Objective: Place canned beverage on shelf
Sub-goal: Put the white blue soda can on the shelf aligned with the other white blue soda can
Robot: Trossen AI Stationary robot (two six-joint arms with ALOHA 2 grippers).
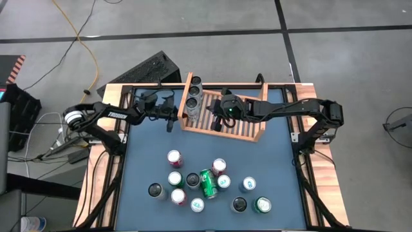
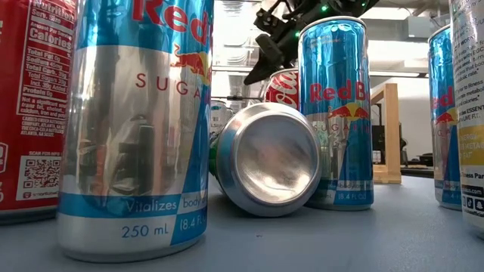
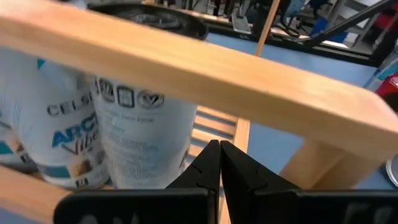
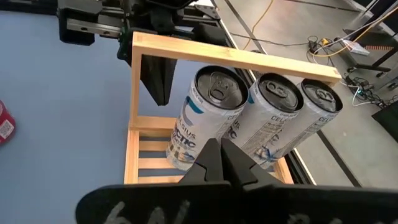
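Observation:
The light wooden shelf (image 1: 238, 122) lies at the far middle of the blue table. Three white cans (image 1: 193, 98) stand in a row along its left wall; they also show in the right wrist view (image 4: 214, 106) and the left wrist view (image 3: 143, 124). My left gripper (image 1: 170, 120) is shut and empty, just outside the shelf's left wall (image 3: 186, 68). My right gripper (image 1: 219, 122) is shut and empty above the shelf's slatted base, its fingers (image 4: 219, 155) pointing toward the three cans. Several loose cans (image 1: 193, 180) stand on the near half of the table.
Among the loose cans, a green one (image 1: 207, 183) lies on its side, and its silver bottom faces the low view (image 2: 268, 159). Tall blue-silver cans (image 2: 132, 121) fill that view. The shelf's right part (image 1: 248, 125) holds no cans. A black box-like case lies beyond the far-left corner.

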